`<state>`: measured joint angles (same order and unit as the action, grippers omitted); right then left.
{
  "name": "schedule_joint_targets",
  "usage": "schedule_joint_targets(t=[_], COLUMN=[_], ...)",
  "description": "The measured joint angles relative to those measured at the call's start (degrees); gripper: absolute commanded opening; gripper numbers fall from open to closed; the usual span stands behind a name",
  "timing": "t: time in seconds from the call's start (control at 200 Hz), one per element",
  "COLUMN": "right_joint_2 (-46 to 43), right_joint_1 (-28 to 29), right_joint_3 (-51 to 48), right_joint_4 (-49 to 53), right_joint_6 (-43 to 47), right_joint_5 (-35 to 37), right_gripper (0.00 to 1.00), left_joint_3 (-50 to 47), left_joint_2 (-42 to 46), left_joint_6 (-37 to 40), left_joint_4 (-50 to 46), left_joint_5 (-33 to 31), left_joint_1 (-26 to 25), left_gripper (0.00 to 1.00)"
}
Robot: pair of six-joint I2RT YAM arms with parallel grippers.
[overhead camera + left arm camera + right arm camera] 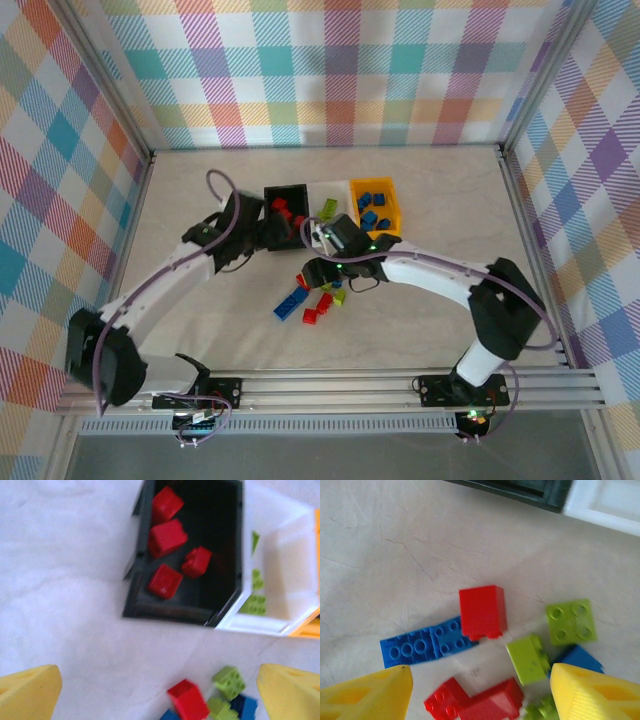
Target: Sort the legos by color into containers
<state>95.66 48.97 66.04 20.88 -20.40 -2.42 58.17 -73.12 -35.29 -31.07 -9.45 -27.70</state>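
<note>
**Near edge.** Both arms rise from a metal rail (pixel 330 382) and reach forward over the pale surface (pixel 200 330).

**Middle ground.** The unsorted legos (pixel 312 300) lie in a loose cluster near the centre of the surface. It includes a long blue brick (pixel 427 645) lying against a red brick (pixel 482 611), and a square lime green brick (pixel 570 621). A second green brick (pixel 530 657) lies beside another blue one (pixel 580 657), and more red bricks (pixel 475 702) lie closest to the camera. The right fingers (pixel 592 695) hang over this cluster, spread wide and released, grasping nothing. The left fingers (pixel 27 692) are likewise spread and released. They hover at the left front edge of the black bin.

**Far ground.** The three containers stand side by side in a row.
- The black bin (pixel 285 187), on the left, holds four red bricks (pixel 167 537).
- The white bin (pixel 285 555), touching it in the middle, holds lime green bricks (pixel 254 604).
- The orange-yellow bin (pixel 392 190), on the right, holds several blue bricks (pixel 372 205).
</note>
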Motion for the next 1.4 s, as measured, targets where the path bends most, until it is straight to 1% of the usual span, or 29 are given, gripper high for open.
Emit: schedule_joint_targets(t=[0.12,0.245,0.375,0.515,0.72,1.065,1.21,1.27,1.4], right_joint_2=[6.51,11.45,14.86,17.31,20.59,21.18,20.00,19.04,18.27], right_joint_1=[0.96,1.70,2.23,3.08,3.96,3.93,3.93,3.91,3.10], right_joint_3=[5.18,9.57,13.05,14.60,15.98,16.85,16.90,17.44,22.84], right_joint_4=[0.83,2.62,4.37,5.49,7.06,7.30,7.28,7.50,7.43], right_joint_6=[1.31,2.45,3.26,3.39,3.41,4.00,4.61,4.83,5.09], right_joint_5=[0.66,2.21,3.76,4.79,5.51,6.62,7.78,8.17,8.92], right_gripper=[0.74,0.72,0.70,0.67,0.57,0.34,0.29,0.28,0.28], left_joint_3=[-7.93,-12.02,-12.61,-12.61,-12.61,-12.61,-12.61,-12.61,-12.61], left_joint_2=[6.32,10.49,12.46,13.11,13.11,13.11,13.18,13.42,14.49], left_joint_6=[-1.60,-2.69,-2.86,-2.89,-2.86,-2.86,-2.84,-2.84,-2.84], left_joint_4=[-1.40,-3.82,-5.22,-5.55,-6.51,-6.60,-6.93,-7.15,-8.00], left_joint_5=[-0.07,-0.57,-1.22,-2.21,-3.26,-3.65,-3.63,-3.63,-3.56], left_joint_1=[0.00,0.00,0.00,0.00,0.00,0.00,0.00,0.00,0.00], left_gripper=[1.00,1.00,1.00,1.00,1.00,1.00,1.00,1.00,1.00])
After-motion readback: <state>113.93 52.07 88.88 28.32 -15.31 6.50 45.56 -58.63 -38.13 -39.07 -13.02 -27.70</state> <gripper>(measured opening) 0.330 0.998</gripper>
